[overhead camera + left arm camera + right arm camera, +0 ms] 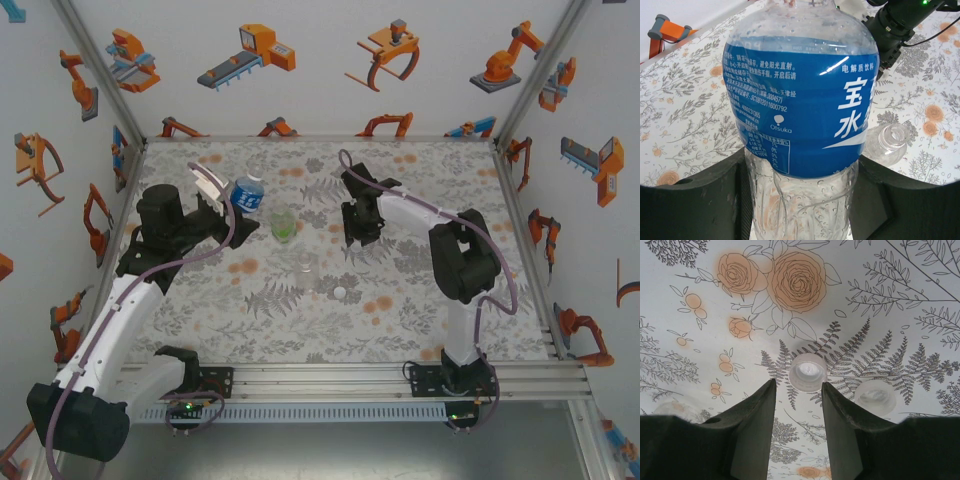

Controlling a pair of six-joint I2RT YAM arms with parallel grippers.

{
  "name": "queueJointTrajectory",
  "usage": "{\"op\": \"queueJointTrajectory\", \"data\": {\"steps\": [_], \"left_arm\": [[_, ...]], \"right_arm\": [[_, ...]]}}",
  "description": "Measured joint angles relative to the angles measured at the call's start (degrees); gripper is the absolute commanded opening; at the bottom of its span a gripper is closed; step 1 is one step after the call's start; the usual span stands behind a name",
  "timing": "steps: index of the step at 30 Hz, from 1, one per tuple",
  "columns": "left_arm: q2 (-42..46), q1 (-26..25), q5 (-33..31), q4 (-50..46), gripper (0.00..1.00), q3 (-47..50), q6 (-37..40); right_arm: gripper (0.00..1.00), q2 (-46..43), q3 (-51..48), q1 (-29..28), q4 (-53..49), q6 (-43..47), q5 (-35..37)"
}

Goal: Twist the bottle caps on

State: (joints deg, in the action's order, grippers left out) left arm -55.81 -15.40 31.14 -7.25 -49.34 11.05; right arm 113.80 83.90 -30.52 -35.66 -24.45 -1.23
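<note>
Clamped by the left gripper [800, 165], the blue-labelled bottle [800, 100] is held upright, while a white cap [808, 371] is seen lying on the floral table [890, 315] just beyond the parted, empty jaws of the right gripper [799, 385], so no cap is judged screwed on yet.

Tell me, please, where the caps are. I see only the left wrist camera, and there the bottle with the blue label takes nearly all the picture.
Observer: The right wrist view has two white caps: the first cap at the tips of the right pincer, the second cap beside it.
Operator: Does that pincer hold the first cap?
Observer: It seems not; its jaws stand apart, and a strip of table shows between the cap and one finger.
Operator: Where is it from my bottle?
Observer: In the top view it points down, to the right of your blue bottle, with a green bottle between them.
</note>
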Motion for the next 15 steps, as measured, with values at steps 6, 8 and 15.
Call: {"op": "queueJointTrajectory", "data": {"steps": [6, 8, 15], "left_arm": [[0.00, 0.00, 0.00, 0.00, 0.04, 0.00, 0.00], [0.00, 0.00, 0.00, -0.02, 0.04, 0.00, 0.00], [0.00, 0.00, 0.00, -0.02, 0.04, 0.00, 0.00]], "right_arm": [[0.42, 0.76, 0.00, 0.00, 0.09, 0.00, -0.02], [0.42, 0.96, 0.00, 0.00, 0.11, 0.00, -0.02], [0.41, 1.62, -0.17, 0.00, 0.59, -0.15, -0.24]]}}
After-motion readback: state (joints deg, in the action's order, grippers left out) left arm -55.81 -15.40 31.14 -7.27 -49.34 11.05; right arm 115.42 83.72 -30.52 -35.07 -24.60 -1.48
